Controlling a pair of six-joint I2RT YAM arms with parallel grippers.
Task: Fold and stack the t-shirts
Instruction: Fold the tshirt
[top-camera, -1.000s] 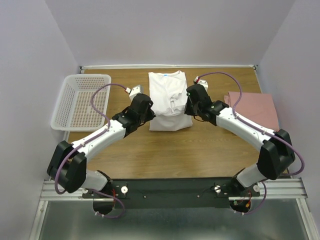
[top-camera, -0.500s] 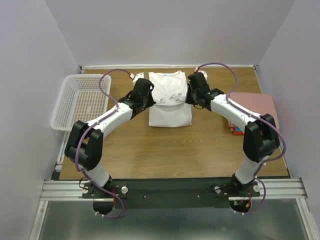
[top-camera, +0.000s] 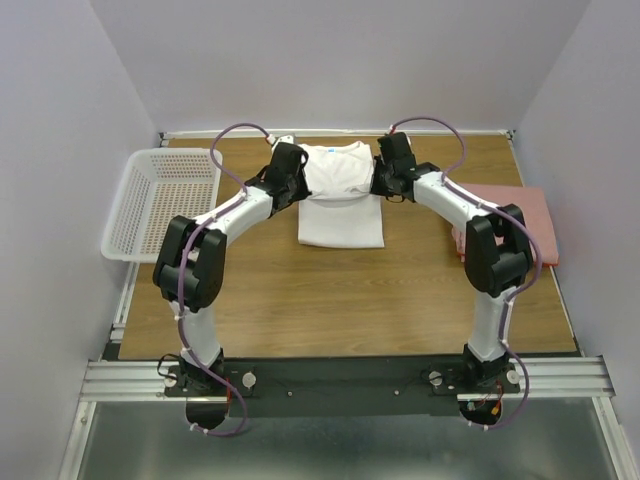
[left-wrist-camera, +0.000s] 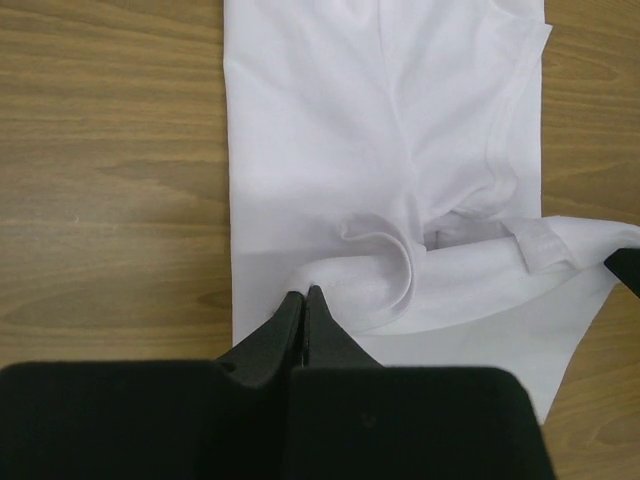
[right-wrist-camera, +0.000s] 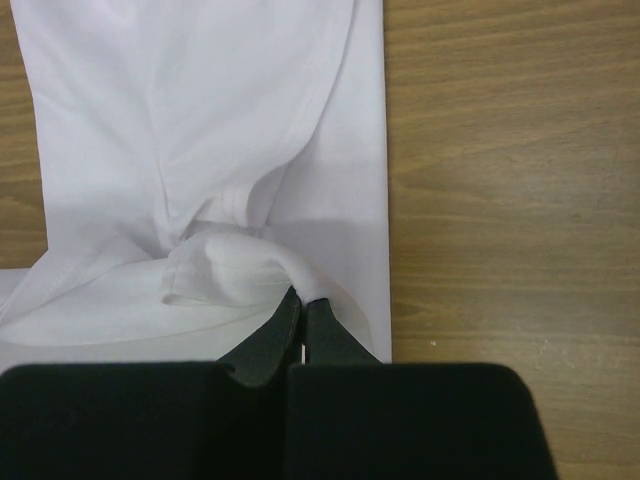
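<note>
We saw the task partway done, as far as we could judge. One white t-shirt (top-camera: 340, 205) lay in the far middle of the wooden table (top-camera: 350, 300). Its sleeves were already tucked in, so that it formed a long, narrow rectangle with the collar at the far end. A second fold looked to be under way: a layer of the cloth was lifted and doubled over toward the collar, not yet laid flat. A pink t-shirt (top-camera: 540, 225) lay folded at the table's right edge, partly hidden behind the right arm (top-camera: 450, 200). Stacking the white one with it appeared to be what remained. A white perforated basket (top-camera: 170, 153) sat at the far left, well apart from both shirts.

Both arms reached far across the table, elbows bent outward and wrists angled in toward the shirt from either side. The left arm (top-camera: 240, 210) ended at the shirt's left edge and the right arm at its right edge.

The left claw (left-wrist-camera: 303, 295) was pinched narrow, its fingers closed together on a bunched ridge of the white cloth. The right claw (right-wrist-camera: 303, 297) mirrored it, closed tight on a rolled lip of the same shirt near its right edge.
</note>
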